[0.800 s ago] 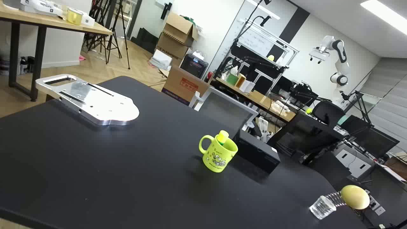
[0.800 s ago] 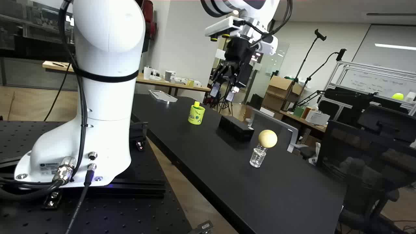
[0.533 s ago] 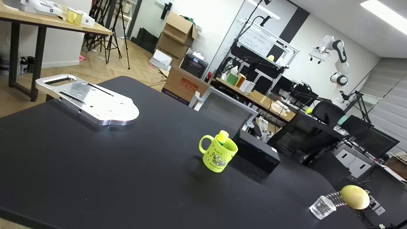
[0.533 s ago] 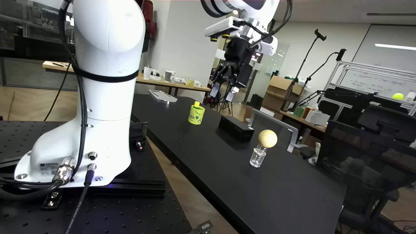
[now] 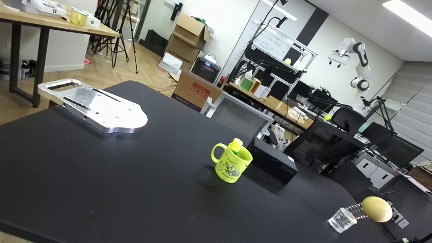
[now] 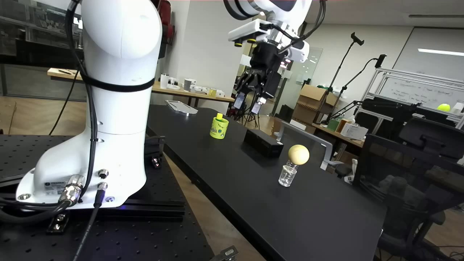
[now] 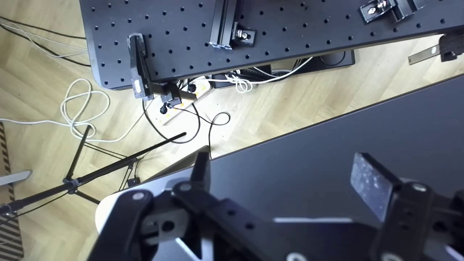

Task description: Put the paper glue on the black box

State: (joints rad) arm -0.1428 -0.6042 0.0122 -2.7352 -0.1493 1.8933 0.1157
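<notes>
The paper glue (image 5: 236,144) stands in the yellow-green mug (image 5: 232,168). Only a yellow cap with some green below it sticks out; the rest is hidden inside the mug, and no orange-red end shows. In an exterior view, the glue (image 6: 219,116) again pokes out of the mug (image 6: 219,129). The low black box (image 5: 272,160) lies on the table close to the mug; it also shows in an exterior view (image 6: 263,143). My gripper (image 6: 247,104) hangs open above the table. In the wrist view, the gripper (image 7: 284,177) has wide-apart, empty fingers; mug, glue and box are out of view there.
A clear glass jar (image 6: 287,174) with a spring and a yellow ball (image 6: 298,154) stands on the black table (image 6: 275,206). A flat silver metal plate (image 5: 101,106) lies at the table's end. A mesh chair (image 5: 238,114) stands behind the box.
</notes>
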